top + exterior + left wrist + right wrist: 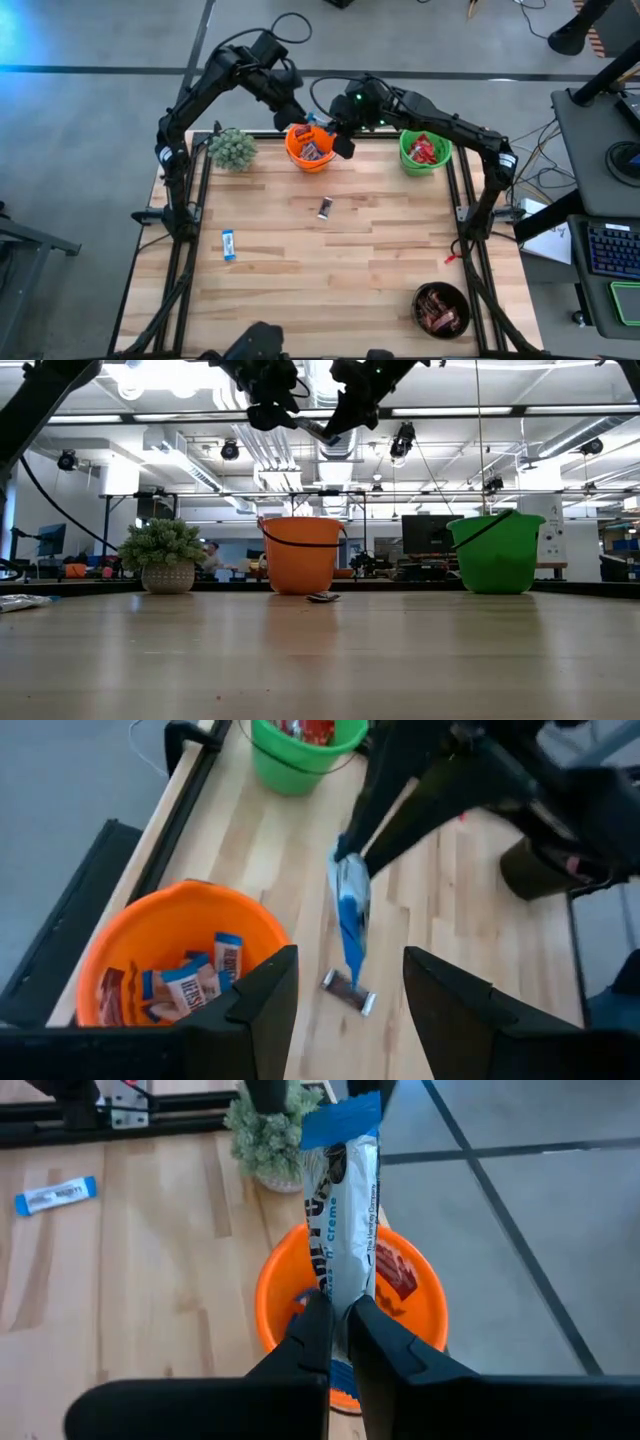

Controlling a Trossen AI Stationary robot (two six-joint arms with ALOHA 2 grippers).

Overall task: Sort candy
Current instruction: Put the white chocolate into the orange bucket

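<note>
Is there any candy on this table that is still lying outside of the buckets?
Yes. A blue-and-white bar lies loose near the table's left edge, and a dark bar lies mid-table, in front of the orange bucket. The right gripper holds another blue-and-white bar above that bucket, not yet dropped.

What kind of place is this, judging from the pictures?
Probably a robotics lab or workshop in a large open hall. The wooden table stands on a bare grey floor with loose cables, a keyboard lies beside it, and the low view shows ceiling ducts and desks.
</note>
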